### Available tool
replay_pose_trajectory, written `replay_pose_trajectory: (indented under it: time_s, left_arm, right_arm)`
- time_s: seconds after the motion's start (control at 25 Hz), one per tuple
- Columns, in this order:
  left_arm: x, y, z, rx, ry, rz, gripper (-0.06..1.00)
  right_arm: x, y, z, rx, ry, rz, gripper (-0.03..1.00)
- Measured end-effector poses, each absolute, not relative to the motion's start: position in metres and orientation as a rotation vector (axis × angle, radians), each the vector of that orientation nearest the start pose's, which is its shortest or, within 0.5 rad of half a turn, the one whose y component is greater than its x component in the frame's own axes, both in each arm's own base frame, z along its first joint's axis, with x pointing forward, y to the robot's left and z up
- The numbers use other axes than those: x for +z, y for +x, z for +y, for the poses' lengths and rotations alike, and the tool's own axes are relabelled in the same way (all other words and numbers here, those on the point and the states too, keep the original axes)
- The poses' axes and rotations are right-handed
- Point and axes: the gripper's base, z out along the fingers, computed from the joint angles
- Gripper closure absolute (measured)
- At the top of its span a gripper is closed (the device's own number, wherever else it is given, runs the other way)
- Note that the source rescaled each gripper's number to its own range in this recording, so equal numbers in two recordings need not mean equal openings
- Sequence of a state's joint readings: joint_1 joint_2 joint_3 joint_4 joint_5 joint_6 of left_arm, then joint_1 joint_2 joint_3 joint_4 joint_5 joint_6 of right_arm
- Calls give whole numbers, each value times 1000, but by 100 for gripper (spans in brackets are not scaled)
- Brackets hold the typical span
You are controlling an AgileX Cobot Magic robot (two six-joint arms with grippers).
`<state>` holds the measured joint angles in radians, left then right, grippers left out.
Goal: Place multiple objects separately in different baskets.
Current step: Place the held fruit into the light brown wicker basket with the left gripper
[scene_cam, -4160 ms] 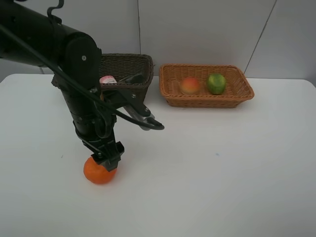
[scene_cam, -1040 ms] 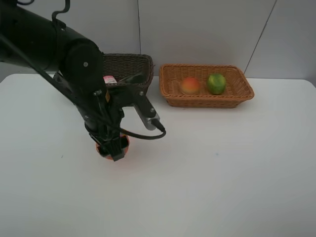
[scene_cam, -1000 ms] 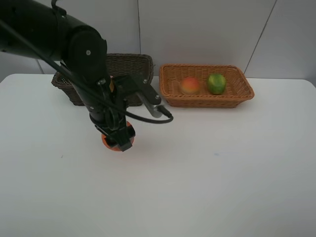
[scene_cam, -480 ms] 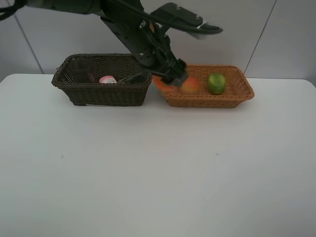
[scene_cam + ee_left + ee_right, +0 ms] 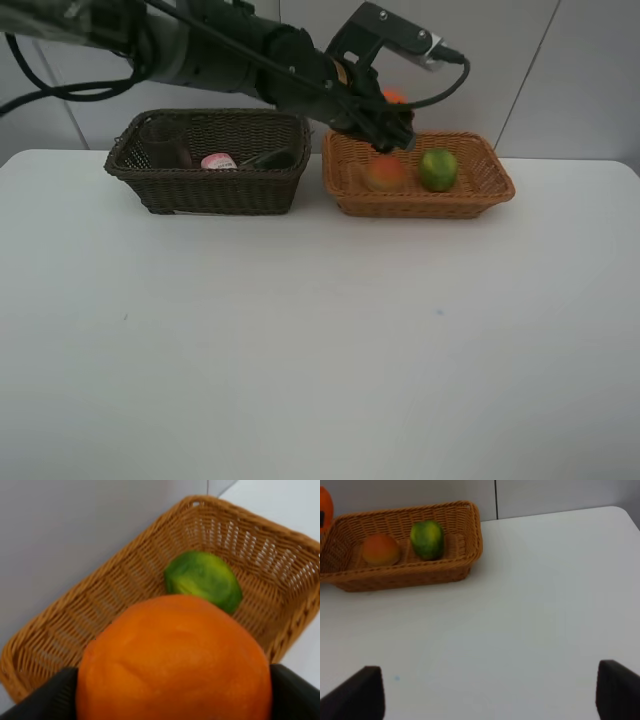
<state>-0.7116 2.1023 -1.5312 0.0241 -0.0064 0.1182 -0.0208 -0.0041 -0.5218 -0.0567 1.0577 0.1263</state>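
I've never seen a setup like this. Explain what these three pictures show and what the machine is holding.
It is a robot with two arms, each ending in a gripper. One picture looks down from a high camera; the other two come from cameras on the wrists. On a white table stand a dark basket and a tan basket that has a peach and a lime in it. The left gripper holds a tangerine above the tan basket. The right gripper is open and empty.

- White worktop (image 5: pixel 330 350).
- Dark brown basket (image 5: pixel 215 180) near its far edge, left of middle.
- Orange-tan basket (image 5: pixel 470 195) just beside it, right of middle.
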Motion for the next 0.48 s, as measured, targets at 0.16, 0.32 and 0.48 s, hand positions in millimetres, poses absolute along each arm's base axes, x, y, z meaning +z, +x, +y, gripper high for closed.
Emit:
replay_pose_trajectory:
  time_s: [0.16, 0.32, 0.48]
  left_arm:
    - [187, 378, -326, -373, 826, 1824, 4]
    - [164, 387, -326, -375, 803, 1798, 4]
    - [144, 397, -320, -366, 775, 1786, 4]
  right_arm:
    - [284, -8, -4, 0, 151, 2009, 12]
    - [284, -8, -4, 0, 151, 2009, 12]
    - [284, -8, -4, 0, 151, 2009, 12]
